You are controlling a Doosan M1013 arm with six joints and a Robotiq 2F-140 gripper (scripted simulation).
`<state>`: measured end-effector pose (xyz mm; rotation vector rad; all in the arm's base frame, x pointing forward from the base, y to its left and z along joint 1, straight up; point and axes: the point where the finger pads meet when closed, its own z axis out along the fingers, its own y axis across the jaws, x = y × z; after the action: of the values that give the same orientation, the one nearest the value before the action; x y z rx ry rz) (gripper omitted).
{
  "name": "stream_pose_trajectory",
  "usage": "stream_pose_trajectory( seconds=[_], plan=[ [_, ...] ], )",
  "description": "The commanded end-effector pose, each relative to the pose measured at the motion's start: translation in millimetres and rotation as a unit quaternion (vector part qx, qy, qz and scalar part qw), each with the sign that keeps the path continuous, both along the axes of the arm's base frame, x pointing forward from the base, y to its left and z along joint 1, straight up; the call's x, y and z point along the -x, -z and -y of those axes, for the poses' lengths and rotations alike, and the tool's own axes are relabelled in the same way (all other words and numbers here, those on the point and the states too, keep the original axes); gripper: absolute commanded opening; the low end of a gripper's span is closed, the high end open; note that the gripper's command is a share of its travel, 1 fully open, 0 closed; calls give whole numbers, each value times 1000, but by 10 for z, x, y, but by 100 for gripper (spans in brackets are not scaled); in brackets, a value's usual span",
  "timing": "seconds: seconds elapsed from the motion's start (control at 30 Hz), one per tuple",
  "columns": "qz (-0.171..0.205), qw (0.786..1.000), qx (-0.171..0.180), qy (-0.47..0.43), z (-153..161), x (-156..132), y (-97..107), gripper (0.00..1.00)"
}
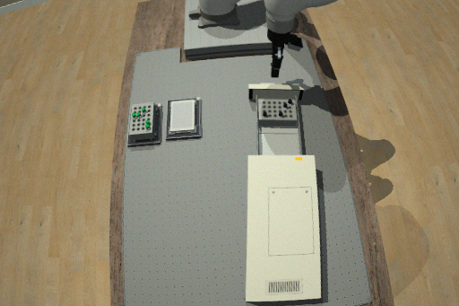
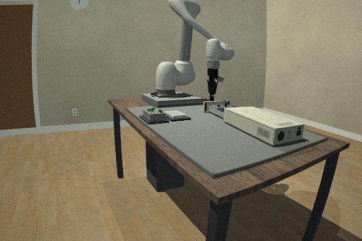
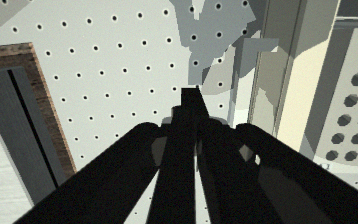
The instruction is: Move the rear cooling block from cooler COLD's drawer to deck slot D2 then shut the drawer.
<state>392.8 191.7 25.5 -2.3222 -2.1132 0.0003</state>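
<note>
The grey rear block (image 1: 146, 130) (image 2: 153, 115) with several green tubes stands on deck slot D2 (image 1: 158, 128) and looks level. Exact seating within the locators is too small to tell. The front block (image 1: 274, 118) (image 3: 341, 156) sits in COLD's open drawer (image 1: 279, 142), with several dark tubes standing in its bores; it looks flat. COLD (image 1: 287, 222) (image 2: 261, 123) has its orange lamp (image 1: 298, 159) lit. My gripper (image 1: 274, 74) (image 2: 211, 99) (image 3: 189, 102) is shut and empty, pointing down just outside the drawer's front panel (image 1: 275, 91) (image 3: 305, 75), on the arm's base side.
Deck slot D1 (image 1: 198, 131) lies between D2 and the drawer, holding only its pale pad (image 1: 183, 115). The arm's base plate (image 1: 229, 42) (image 2: 170, 102) is behind the gripper. The wooden table edge (image 3: 55, 110) shows at the left of the wrist view.
</note>
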Motion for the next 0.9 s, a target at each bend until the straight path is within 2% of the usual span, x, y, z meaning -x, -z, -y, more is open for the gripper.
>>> stream_pose_trajectory(
  seconds=[0.0,0.53,0.87],
  plan=[
    [-3,1000,-1,4,-7,35,89,10],
    [-3,1000,-1,3,-6,37,269,10],
    [-3,1000,-1,3,-6,35,256,10]
  ],
)
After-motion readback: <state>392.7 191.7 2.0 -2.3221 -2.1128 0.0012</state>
